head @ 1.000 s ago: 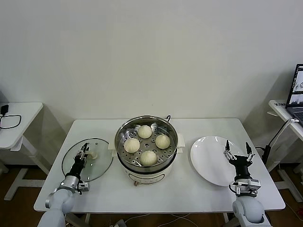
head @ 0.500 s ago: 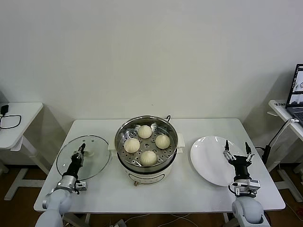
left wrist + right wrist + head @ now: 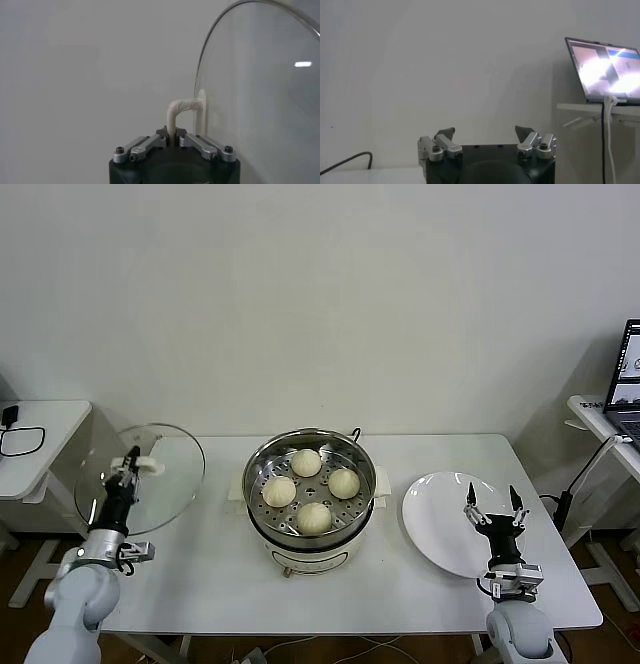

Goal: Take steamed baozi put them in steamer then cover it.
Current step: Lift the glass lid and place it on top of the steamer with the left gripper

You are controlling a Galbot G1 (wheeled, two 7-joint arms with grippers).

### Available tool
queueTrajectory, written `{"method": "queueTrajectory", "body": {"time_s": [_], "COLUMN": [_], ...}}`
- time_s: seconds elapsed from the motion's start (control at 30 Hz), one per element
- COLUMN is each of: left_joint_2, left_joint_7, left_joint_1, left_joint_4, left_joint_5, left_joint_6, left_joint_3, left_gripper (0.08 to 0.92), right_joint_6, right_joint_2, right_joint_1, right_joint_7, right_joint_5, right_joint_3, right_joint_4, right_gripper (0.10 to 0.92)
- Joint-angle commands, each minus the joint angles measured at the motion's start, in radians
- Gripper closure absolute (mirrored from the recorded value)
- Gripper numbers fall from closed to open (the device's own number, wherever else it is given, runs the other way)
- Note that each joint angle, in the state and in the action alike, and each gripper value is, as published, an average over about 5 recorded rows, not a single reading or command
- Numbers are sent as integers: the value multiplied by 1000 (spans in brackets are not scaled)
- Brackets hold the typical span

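Four cream-white baozi [image 3: 313, 517] lie in the shiny steel steamer [image 3: 266, 457] on its cream pot base at the table's middle. My left gripper [image 3: 130, 456] is shut on the cream handle [image 3: 180, 112] of the round glass lid [image 3: 165, 469]. It holds the lid roughly level in the air, left of the steamer and above the table's left end. In the left wrist view the lid [image 3: 260, 85] is beside the gripper [image 3: 172, 140]. My right gripper [image 3: 491, 496] is open and empty, pointing forward over the white plate [image 3: 440, 514]. In the right wrist view the right gripper [image 3: 485, 132] faces the wall.
The white table [image 3: 420, 584] carries the steamer and plate. A small side table with a black cable [image 3: 25, 439] stands at far left. A laptop [image 3: 622, 379] sits on a desk at far right, also in the right wrist view [image 3: 602, 70].
My left gripper has lifted the glass lid off the table, up and to the left, keeping it roughly level. The right gripper has shifted slightly left.
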Motion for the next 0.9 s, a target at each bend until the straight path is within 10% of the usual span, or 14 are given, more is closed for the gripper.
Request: {"method": "queueTrajectory", "body": {"time_s": [0.03, 0.3, 0.9], "left_joint_2": [9, -111, -269], "left_joint_7": [150, 256, 493], "left_joint_1": [120, 87, -102], "left_joint_4": [-540, -687, -390], "left_joint_5": [-136, -30, 315], "left_joint_6": [155, 328, 404], "left_joint_3": [12, 301, 584], "left_gripper": [811, 811, 811], "right_joint_6": [-21, -62, -99], "right_joint_2": [-5, 18, 66], "right_joint_1": [10, 57, 105], "right_joint_7": [-11, -6, -10], "right_joint_5": [-1, -6, -35], "right_joint_3": [-20, -59, -106], "right_joint_4": [-14, -32, -83], "right_gripper": [203, 203, 203]}}
